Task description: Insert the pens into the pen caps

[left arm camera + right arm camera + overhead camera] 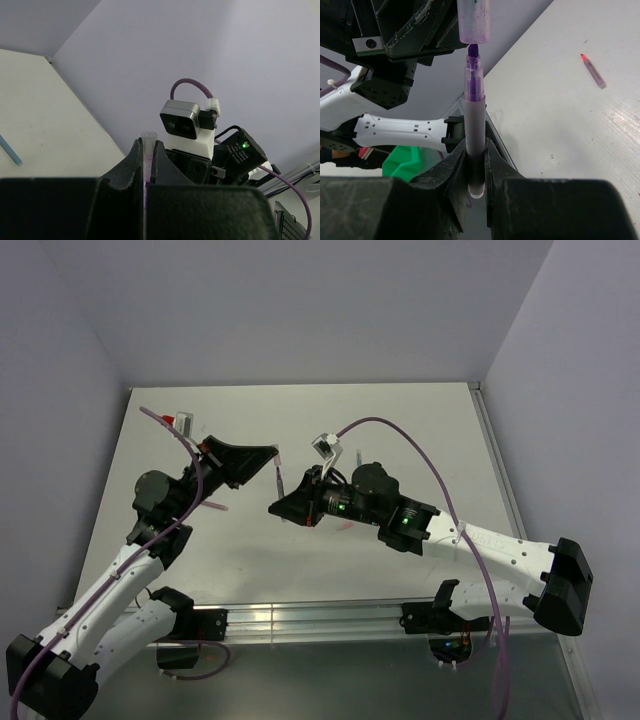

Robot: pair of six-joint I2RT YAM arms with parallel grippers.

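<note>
While the dark pen [474,125] stands upright in the right wrist view, its purple tip points up at the open mouth of the cap [473,20] directly above it. Tip and mouth are in line and just meet; whether the tip has entered the cap cannot be told.

The right gripper [475,160] is closed on the lower part of the pen's barrel. One finger presses each side, and the blunt end of the barrel shows just below the grip.

The left gripper [148,150] is closed on the cap. In the left wrist view, the pale end of the cap shows past the fingertips.

In the top view, both grippers meet nose to nose above the middle of the table [400,430], and both pen and cap are held clear of its surface.

Three more pens lie flat on the table, well apart from the held pair:
- A blue pen [10,149] lies at the left edge of the left wrist view.
- A red-tipped pen [593,71] lies at the upper right of the right wrist view.
- A pink pen lies partly hidden by the right gripper in the top view.
</note>
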